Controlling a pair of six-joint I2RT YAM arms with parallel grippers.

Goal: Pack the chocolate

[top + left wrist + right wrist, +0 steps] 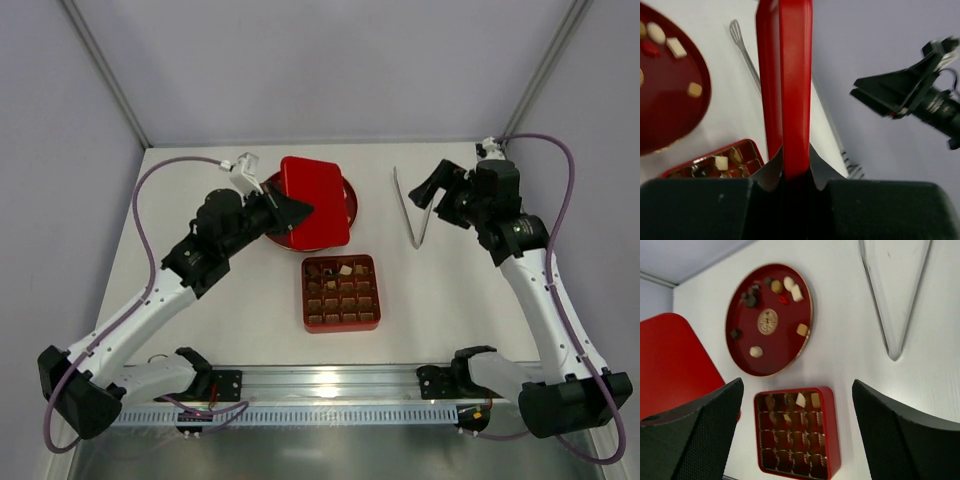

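White table point(450, 300), pale grey walls point(330, 70), metal corner posts. Left arm reaches forward, its end effector point(290, 212) clamped on the red lid point(315, 200), held edge-up over the round red plate point(740, 340). Right arm extended, wrist turned inward, end effector point(427, 190) spread wide, empty, beside the tongs point(412, 210). Chocolate point(796, 292) mostly on the plate; a few pieces in the red box point(378, 290), far rows.

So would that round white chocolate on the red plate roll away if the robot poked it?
Probably a little: the round white chocolate looks domed, so it may wobble or slide on the smooth plate, whose raised rim should stop it. It is tiny, so likely light and easy to flick.
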